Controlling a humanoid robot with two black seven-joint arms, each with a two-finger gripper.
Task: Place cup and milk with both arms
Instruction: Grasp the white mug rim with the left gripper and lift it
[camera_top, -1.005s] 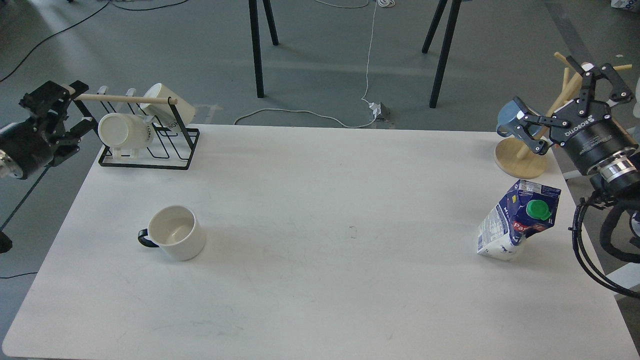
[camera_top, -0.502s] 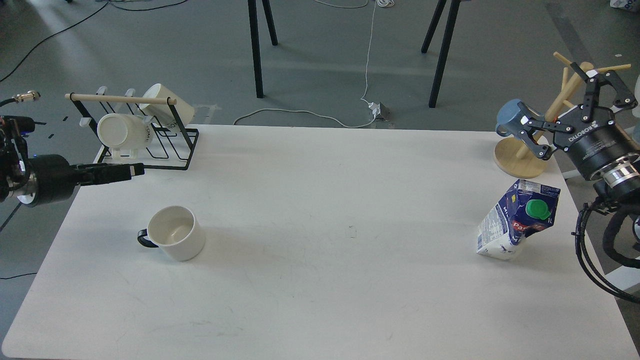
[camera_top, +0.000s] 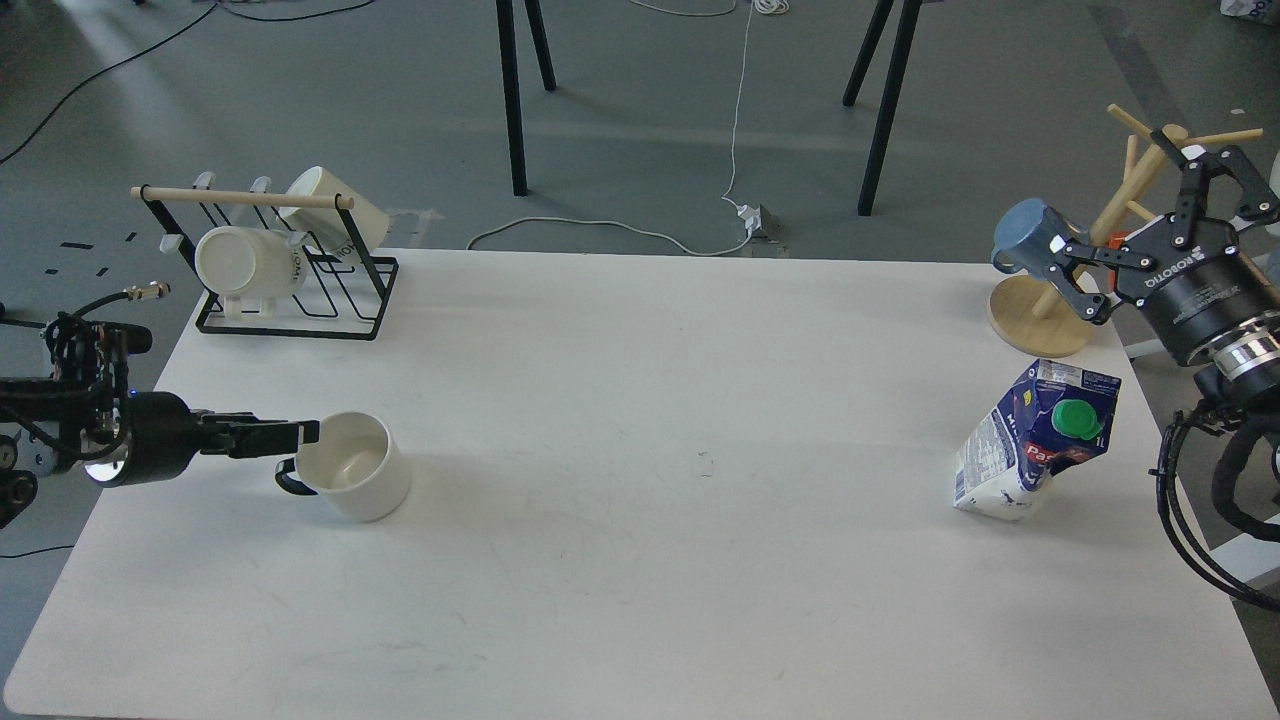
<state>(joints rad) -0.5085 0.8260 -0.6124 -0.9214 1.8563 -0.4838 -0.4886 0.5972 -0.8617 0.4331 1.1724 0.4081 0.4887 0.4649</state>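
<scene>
A white worktop (camera_top: 640, 560) fills most of the frame. At its left side, a little below mid-height, a cream mug (camera_top: 352, 479) stands upright with its opening up and its black handle pointing toward the left edge. The left tool (camera_top: 300, 433) reaches in horizontally from the left edge of the frame, seen edge-on, its tip at the mug's left rim just above the handle; whether it touches the mug or how far its fingers stand apart cannot be told.

At the right side of the worktop a blue-and-white milk carton (camera_top: 1035, 440) with a green screw cap stands dented and leaning toward the right. Above it, at the upper right of the frame, the right tool (camera_top: 1150, 215) hangs with its two fingers spread wide, holding nothing, well apart from the carton. It sits in front of a wooden mug tree (camera_top: 1040, 315) whose round base rests at the worktop's far right corner, with a blue cup (camera_top: 1022, 233) hanging on one peg.

At the upper left of the worktop a black wire rack (camera_top: 300, 290) with a wooden rod holds two cream mugs lying on their sides.
</scene>
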